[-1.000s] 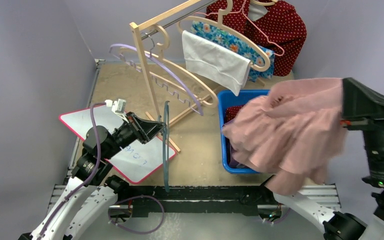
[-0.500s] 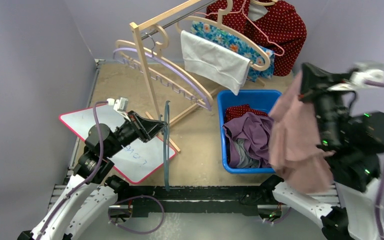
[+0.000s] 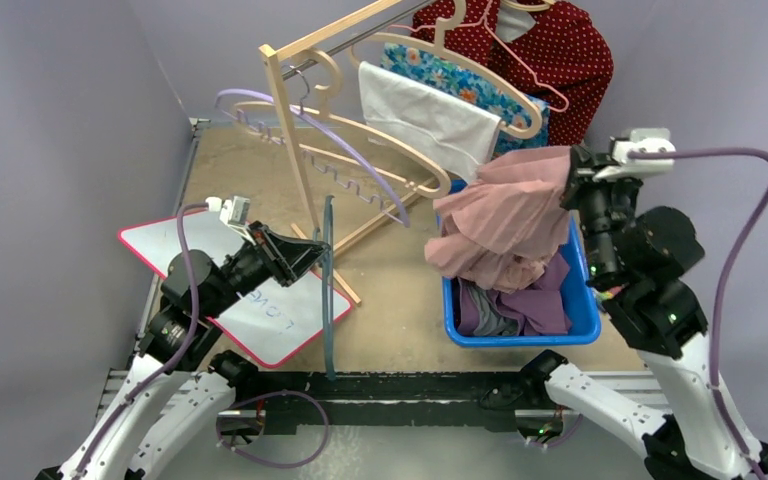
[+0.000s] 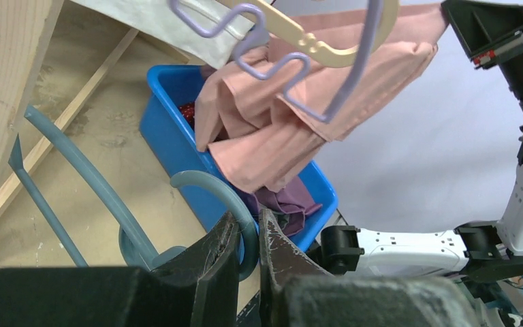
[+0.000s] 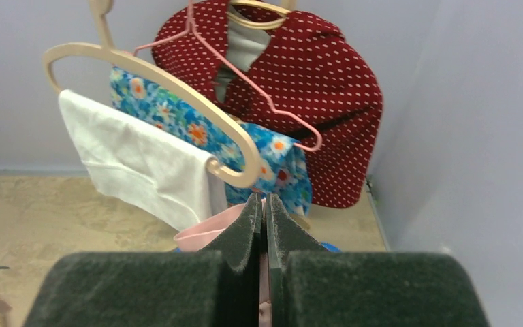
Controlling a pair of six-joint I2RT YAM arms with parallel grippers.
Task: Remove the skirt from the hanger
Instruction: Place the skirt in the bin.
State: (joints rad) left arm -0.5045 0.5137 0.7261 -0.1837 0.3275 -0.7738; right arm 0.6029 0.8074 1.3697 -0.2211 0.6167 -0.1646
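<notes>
The pink skirt point(image 3: 505, 215) hangs bunched from my right gripper point(image 3: 572, 175), which is shut on its upper edge above the blue bin point(image 3: 585, 310). Its lower folds reach the clothes inside the bin. In the right wrist view the pink cloth point(image 5: 204, 235) is pinched between the closed jaws of the right gripper point(image 5: 264, 201). My left gripper point(image 3: 310, 255) is shut on the hook of a grey-blue hanger point(image 3: 328, 300), which hangs bare and apart from the skirt. The left wrist view shows the left gripper point(image 4: 248, 218) clamping that hook point(image 4: 225, 194), with the skirt point(image 4: 272, 122) beyond.
A wooden rack point(image 3: 285, 110) at the back carries wooden and lilac hangers, a white cloth point(image 3: 420, 115), a floral garment and a red polka-dot garment point(image 3: 540, 50). Purple and grey clothes lie in the bin. A whiteboard point(image 3: 155, 245) lies on the left.
My right arm has swung the skirt from the right side leftward and back to above the bin, where it now hangs bunched. The left arm and hanger have barely moved.
</notes>
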